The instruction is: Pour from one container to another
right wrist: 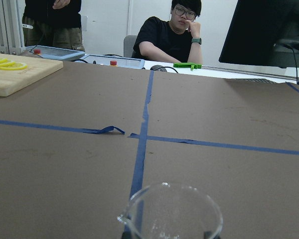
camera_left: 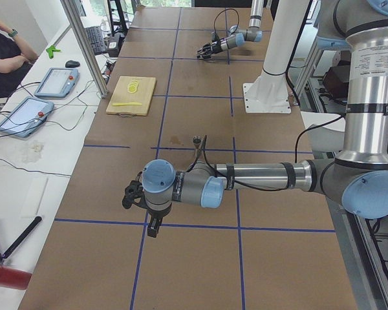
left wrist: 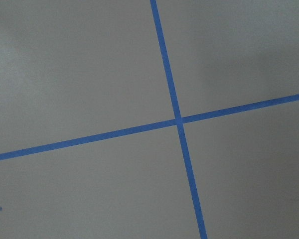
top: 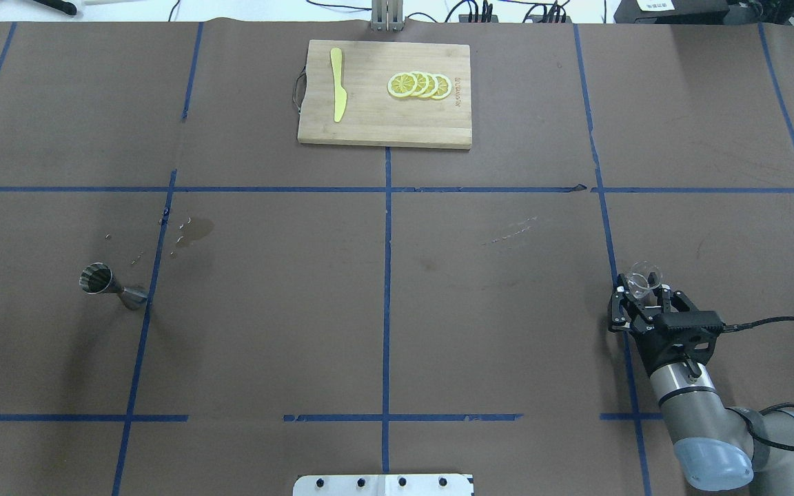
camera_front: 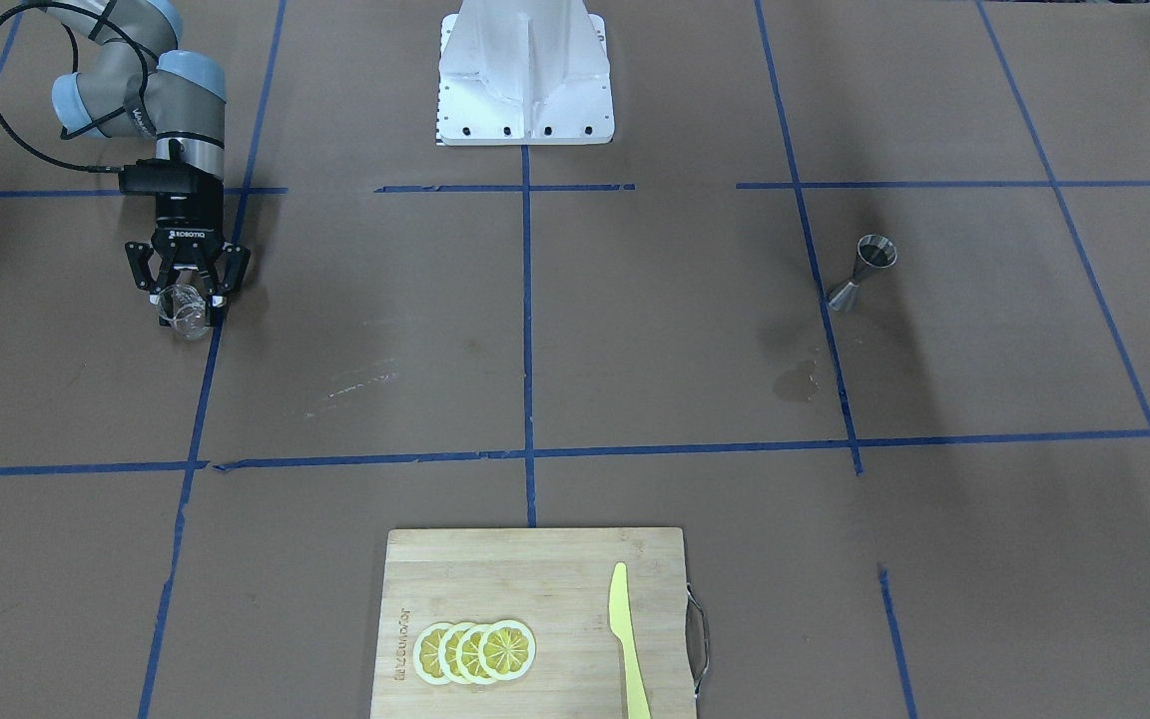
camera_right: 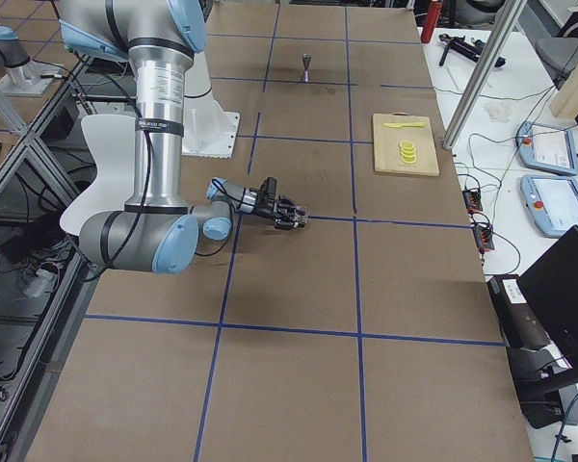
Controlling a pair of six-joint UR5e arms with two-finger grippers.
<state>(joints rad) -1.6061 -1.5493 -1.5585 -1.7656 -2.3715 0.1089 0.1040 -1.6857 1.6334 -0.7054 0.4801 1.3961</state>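
Observation:
The clear cup [camera_front: 186, 308] sits between the fingers of my right gripper [camera_front: 188, 300], which is shut on it low over the table at the robot's right side. Both show from overhead too, cup [top: 645, 279] and gripper [top: 642, 291]. The right wrist view shows the cup's rim [right wrist: 172, 209] upright at the bottom edge. The steel jigger [camera_front: 864, 272] stands upright far across the table, also seen overhead [top: 111, 286]. My left gripper [camera_left: 132, 194] shows only in the exterior left view, and it is open.
A wooden cutting board [top: 383, 127] with lemon slices [top: 419, 85] and a yellow knife [top: 337, 84] lies at the far middle edge. A wet stain [top: 194, 231] marks the paper near the jigger. The white robot base [camera_front: 525, 100] stands at the near middle. Blue tape lines [left wrist: 178, 121] cross the table.

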